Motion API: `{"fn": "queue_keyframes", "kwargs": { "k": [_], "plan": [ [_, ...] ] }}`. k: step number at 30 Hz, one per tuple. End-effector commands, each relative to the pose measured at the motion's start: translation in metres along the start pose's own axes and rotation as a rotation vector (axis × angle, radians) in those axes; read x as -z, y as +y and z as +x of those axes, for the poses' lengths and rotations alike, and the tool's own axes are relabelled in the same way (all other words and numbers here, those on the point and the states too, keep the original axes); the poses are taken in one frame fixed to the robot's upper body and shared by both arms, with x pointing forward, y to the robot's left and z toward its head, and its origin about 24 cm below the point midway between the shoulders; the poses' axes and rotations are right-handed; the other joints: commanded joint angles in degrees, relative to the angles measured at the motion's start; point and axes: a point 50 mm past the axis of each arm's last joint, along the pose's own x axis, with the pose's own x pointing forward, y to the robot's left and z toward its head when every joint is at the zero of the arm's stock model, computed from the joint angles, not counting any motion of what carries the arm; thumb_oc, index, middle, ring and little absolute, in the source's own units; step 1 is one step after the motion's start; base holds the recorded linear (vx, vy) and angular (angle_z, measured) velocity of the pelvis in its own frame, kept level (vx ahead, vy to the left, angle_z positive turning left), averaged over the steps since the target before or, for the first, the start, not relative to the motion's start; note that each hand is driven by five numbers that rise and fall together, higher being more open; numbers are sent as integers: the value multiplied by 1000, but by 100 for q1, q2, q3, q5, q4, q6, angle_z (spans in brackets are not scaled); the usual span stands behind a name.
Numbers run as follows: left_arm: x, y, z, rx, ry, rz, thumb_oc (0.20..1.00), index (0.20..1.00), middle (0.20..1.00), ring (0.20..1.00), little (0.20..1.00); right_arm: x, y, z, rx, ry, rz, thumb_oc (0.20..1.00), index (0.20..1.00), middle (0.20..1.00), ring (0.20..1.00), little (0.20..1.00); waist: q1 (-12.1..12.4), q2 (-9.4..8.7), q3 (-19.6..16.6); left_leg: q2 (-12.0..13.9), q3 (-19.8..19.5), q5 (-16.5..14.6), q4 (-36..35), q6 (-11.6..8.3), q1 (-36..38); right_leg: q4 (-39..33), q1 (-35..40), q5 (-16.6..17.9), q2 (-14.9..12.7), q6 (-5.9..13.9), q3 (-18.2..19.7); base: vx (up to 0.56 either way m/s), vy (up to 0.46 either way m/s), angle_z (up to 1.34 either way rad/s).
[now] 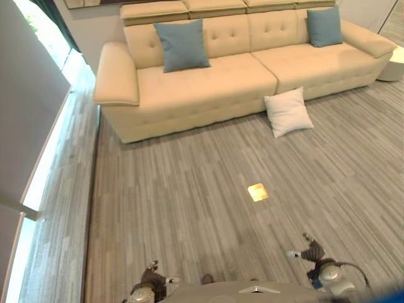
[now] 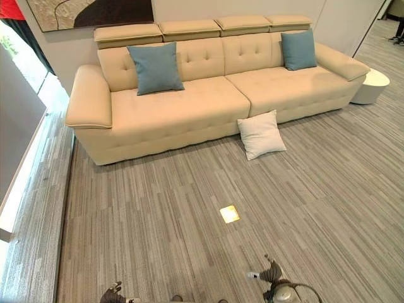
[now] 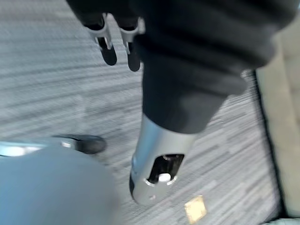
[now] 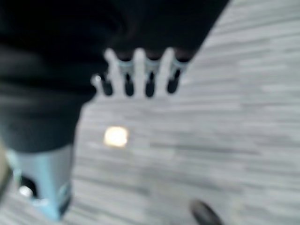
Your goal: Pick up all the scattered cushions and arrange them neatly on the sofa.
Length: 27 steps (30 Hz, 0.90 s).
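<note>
Cream sofa (image 2: 208, 95) stands along the far wall, w/ a grey striped floor (image 2: 189, 221) in front. Picture (image 2: 88, 11) hangs on the wall above the sofa's left end; a round white side table (image 2: 372, 85) sits just off its right arm.

Left blue cushion (image 2: 155, 67) stands upright against the backrest near the sofa's left end. Right blue cushion (image 2: 298, 49) leans against the backrest near the right end. White cushion (image 2: 261, 134), the one not on the sofa, lies on the floor, its top edge resting against the sofa's front approx. at the middle, tilted a bit.

Small bright square patch (image 2: 230, 214) on the floor, between the white cushion and the robot, well apart from both.

Left hand (image 1: 151, 278) hangs low over bare floor, fingers (image 3: 108, 47) straight & relaxed, holding nothing. Right hand (image 1: 310, 252) likewise low over the floor, fingers (image 4: 150, 79) straight in a row, empty. Both hands well apart from every cushion.
</note>
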Motion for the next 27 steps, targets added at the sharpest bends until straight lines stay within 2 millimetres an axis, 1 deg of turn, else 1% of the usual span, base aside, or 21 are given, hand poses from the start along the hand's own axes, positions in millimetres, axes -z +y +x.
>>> {"fn": "queue_keyframes", "kwargs": {
  "k": [1, 5, 17, 25, 26, 27],
  "plan": [
    [-27, -6, 7, 27, -54, 60, 1000, 1000, 1000, 1000, 1000, -17, -9, 7, 16, -37, -8, 1000, 1000, 1000, 1000, 1000, 101, -149, 74, 24, 210, -664, 51, -164, 21, 63, 119, -334, -472, 490, -217, -10, -15, 10],
    [-28, -6, 7, 30, -53, 47, 1000, 1000, 1000, 1000, 1000, -11, -5, 5, 4, -15, -8, 1000, 1000, 1000, 1000, 1000, 120, -171, 67, 34, 165, -640, 51, -175, -6, 54, 131, -344, -481, 484, -280, -11, -19, 11],
    [-30, -12, 8, 58, -60, 155, 1000, 1000, 1000, 1000, 1000, -14, -4, 6, -4, -20, -28, 1000, 1000, 1000, 1000, 1000, 93, -190, 88, 76, 229, -646, 51, -192, 5, 72, 131, -391, -438, 457, -242, -2, -2, 1],
    [-31, -13, 8, 63, -62, 163, 1000, 1000, 1000, 1000, 1000, -13, -3, 6, -7, -15, -24, 1000, 1000, 1000, 1000, 1000, 65, -196, 100, 104, 249, -655, 51, -207, 15, 67, 121, -411, -410, 439, -204, 4, -16, 0],
    [-32, -14, 8, 67, -65, 174, 1000, 1000, 1000, 1000, 1000, -11, -1, 5, -17, -6, -17, 1000, 1000, 1000, 1000, 1000, 26, -204, 121, 157, 263, -672, 51, -204, 67, 65, 109, -448, -350, 404, -75, 16, -128, 0],
    [-40, -16, 9, 75, -92, 187, 1000, 1000, 1000, 1000, 1000, -8, 2, 4, -25, 7, 1, 1000, 1000, 1000, 1000, 1000, 4, -234, 217, 242, 340, -714, 291, -241, 27, 50, 125, -492, -289, 342, 81, 10, -148, -4]
  ]
}}
